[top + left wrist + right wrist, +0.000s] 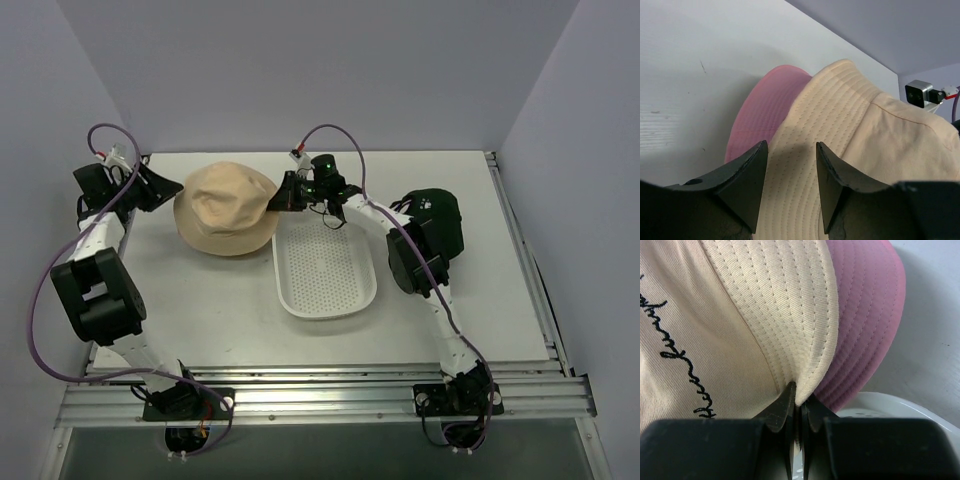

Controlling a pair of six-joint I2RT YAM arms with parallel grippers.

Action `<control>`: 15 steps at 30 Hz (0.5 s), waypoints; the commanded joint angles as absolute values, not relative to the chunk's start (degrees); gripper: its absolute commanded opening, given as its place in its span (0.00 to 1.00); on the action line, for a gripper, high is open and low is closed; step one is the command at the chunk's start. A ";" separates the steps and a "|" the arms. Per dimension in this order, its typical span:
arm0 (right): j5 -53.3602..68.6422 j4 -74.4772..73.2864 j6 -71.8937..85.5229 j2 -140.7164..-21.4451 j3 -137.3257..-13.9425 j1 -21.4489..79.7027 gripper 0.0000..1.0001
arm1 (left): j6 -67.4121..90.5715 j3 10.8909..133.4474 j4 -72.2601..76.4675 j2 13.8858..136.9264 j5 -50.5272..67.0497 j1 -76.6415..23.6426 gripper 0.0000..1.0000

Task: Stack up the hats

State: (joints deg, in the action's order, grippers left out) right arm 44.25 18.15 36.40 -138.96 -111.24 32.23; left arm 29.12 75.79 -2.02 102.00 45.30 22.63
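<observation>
Right gripper (799,401): jaws nearly shut, pinching the edge of the beige hat's (740,315) stitched brim, which folds up where it enters them. Left gripper (790,150): jaws parted and holding nothing. Beige brim fills the gap between them; contact cannot be judged.

Beige hat: a soft bucket shape with rows of parallel stitching around the brim and a smoother crown. It lies on the pink hat just beyond the far-left corner of the tray (325,270), with the near-right edge of its brim at that corner.

Pink hat (865,315): directly beneath the beige hat, with the same ribbed stitching. Its brim sticks out past the beige brim in both wrist views. From above it is almost wholly covered.

Dark hat (435,225): on the table to the right of the tray, well apart from the beige hat. It carries a small white mark, and whether it is black or dark green cannot be told. The right arm's elbow lies across it and hides part of it.

Tray: white, perforated, with rounded corners. The right arm crosses its far-right corner.

Writing: a line of black cursive script (670,360) runs along the beige crown; the words cannot be read.
</observation>
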 commanded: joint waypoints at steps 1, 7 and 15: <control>46.23 17.58 35.07 -136.41 -113.20 32.08 0.00 | 27.77 77.08 0.61 105.11 47.02 22.59 0.52; 45.70 16.26 33.84 -135.26 -113.20 31.99 0.00 | 28.21 76.20 3.68 106.52 48.51 22.41 0.52; 45.44 16.35 34.37 -135.97 -113.73 31.99 0.00 | 30.76 74.88 8.26 106.70 50.98 22.50 0.12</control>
State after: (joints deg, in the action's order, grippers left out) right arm 44.36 17.34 35.53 -138.96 -111.68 32.18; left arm 30.61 74.72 3.86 106.80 48.51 22.48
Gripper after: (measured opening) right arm 0.008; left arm 0.211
